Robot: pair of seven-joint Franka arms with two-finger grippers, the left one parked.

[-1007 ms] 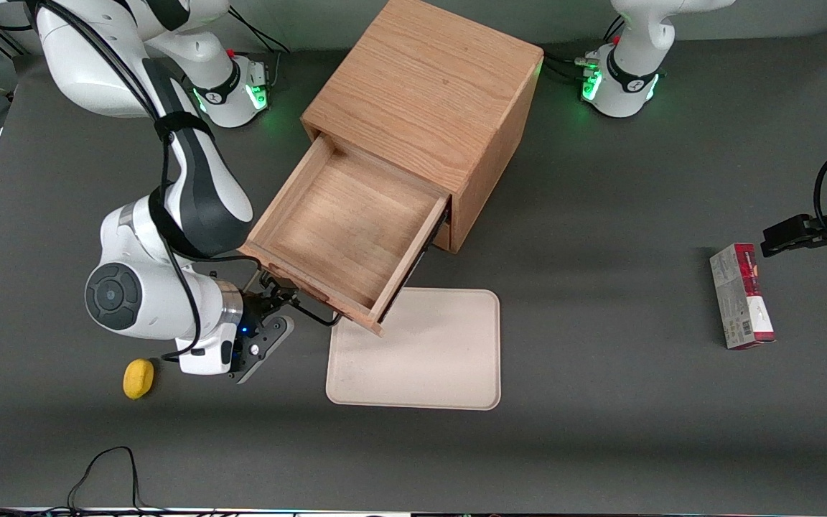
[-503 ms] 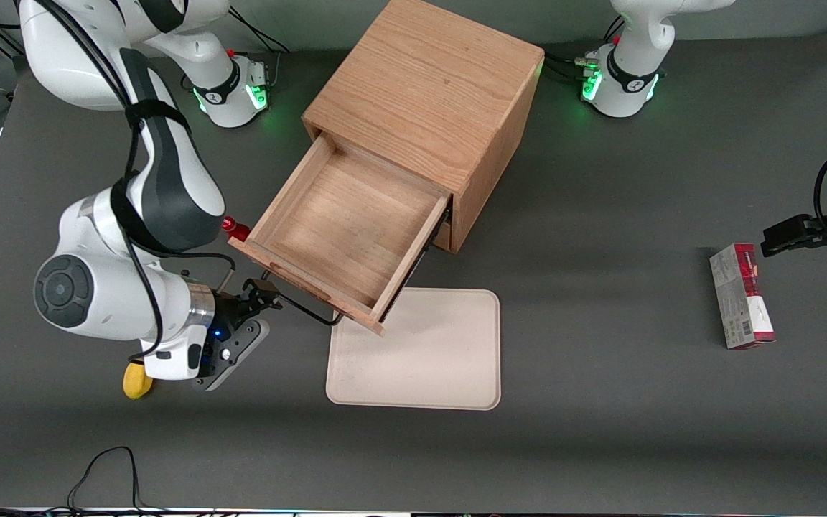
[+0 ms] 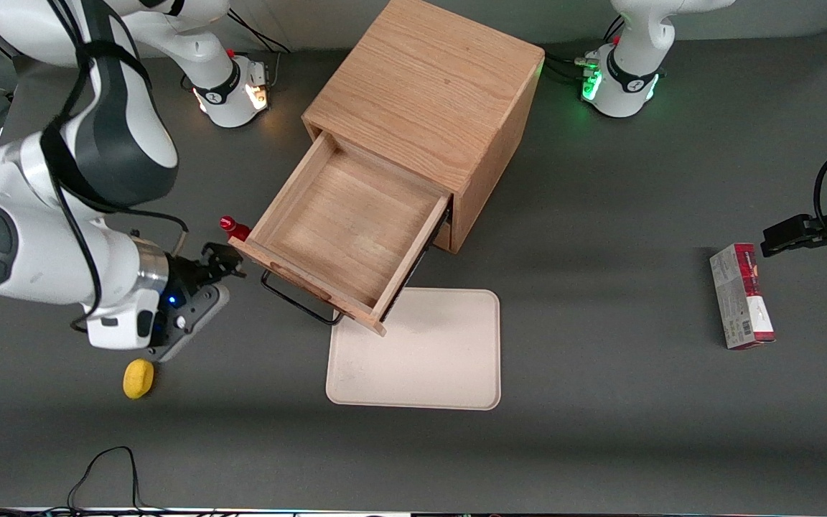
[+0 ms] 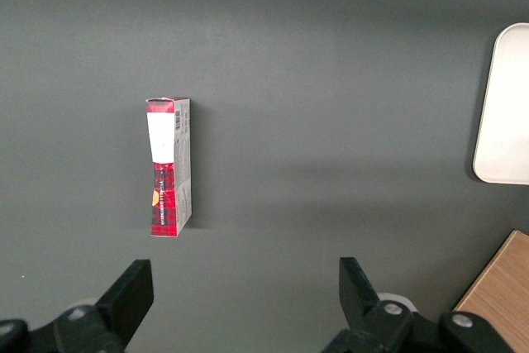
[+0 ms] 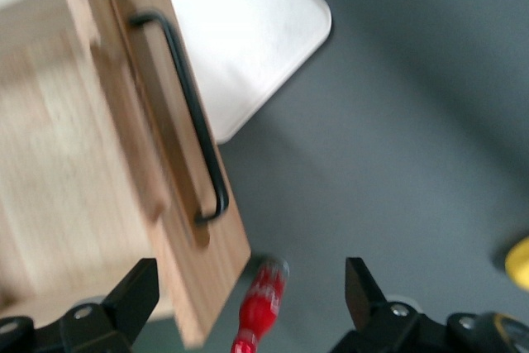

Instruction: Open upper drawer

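Note:
The upper drawer (image 3: 345, 226) stands pulled far out of the wooden cabinet (image 3: 428, 86), its shallow tray interior bare. Its black wire handle (image 3: 298, 301) runs along the drawer front, which faces the front camera. My right gripper (image 3: 223, 262) is open and holds nothing. It hovers beside the drawer front's corner, toward the working arm's end, apart from the handle. In the right wrist view the drawer front (image 5: 165, 179) and handle (image 5: 194, 113) show, with the gripper (image 5: 252, 287) spread wide. The lower drawer is hidden under the open one.
A small red bottle-like thing (image 3: 232, 227) (image 5: 260, 299) lies by the drawer's corner, close to the gripper. A yellow lump (image 3: 138, 378) lies nearer the camera. A beige tray (image 3: 421, 352) lies in front of the drawer. A red box (image 3: 740, 294) lies toward the parked arm's end.
My gripper has left the handle and moved away from the drawer front toward the working arm's end, rising. The drawer stays open. The red thing has come into view.

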